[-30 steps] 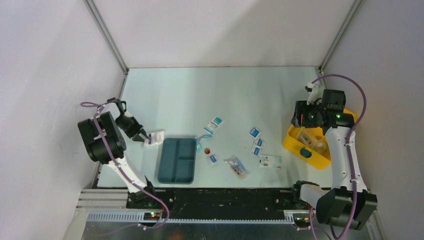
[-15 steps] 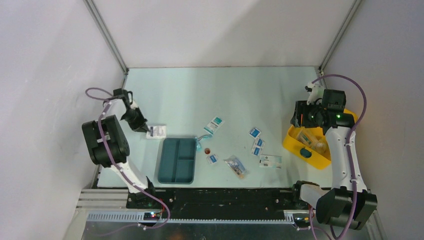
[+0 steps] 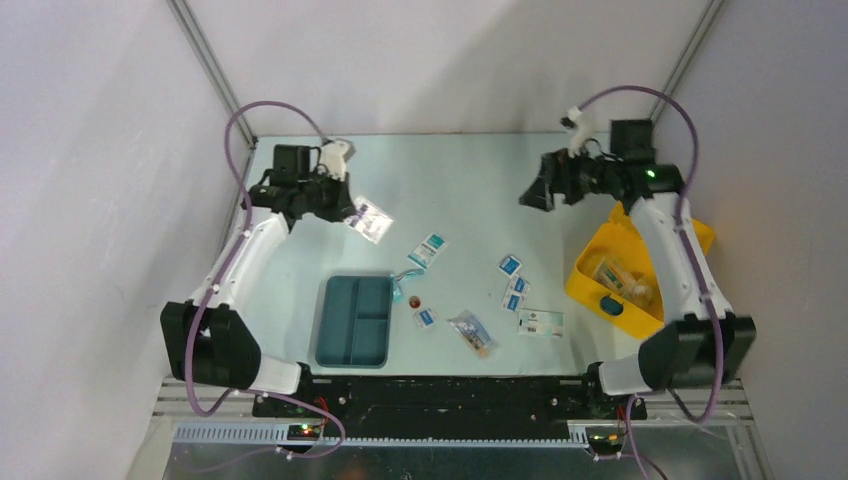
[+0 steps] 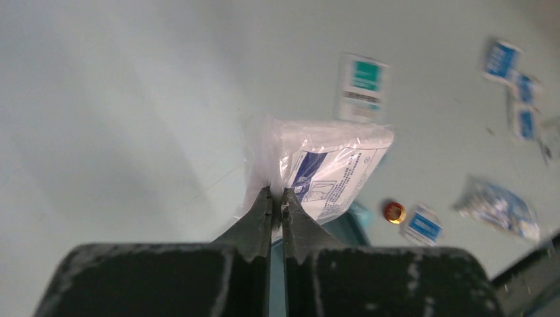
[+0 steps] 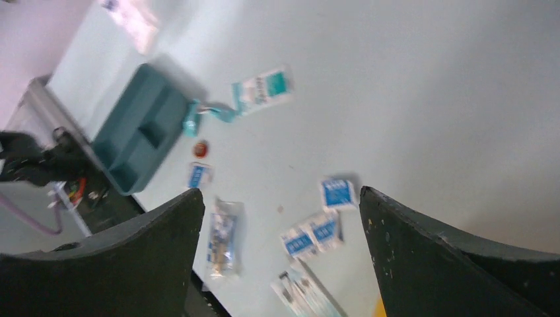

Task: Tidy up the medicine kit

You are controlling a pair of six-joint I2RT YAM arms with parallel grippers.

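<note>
looks like the carry step: pouch (image 4: 330,172) pinched in the closed left gripper (image 4: 277,195) left of centre, right gripper (image 5: 277,198) gaping empty, kit (image 3: 585,285) open at the right edge, so probably needs a haul across or handoff.

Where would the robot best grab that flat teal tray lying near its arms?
Take the teal tray by its left long wall, probably, coming straight down from above with one of the fingers inside and one outside. It lies flat, open side up, so only its thin raised walls offer a pinch.
</note>
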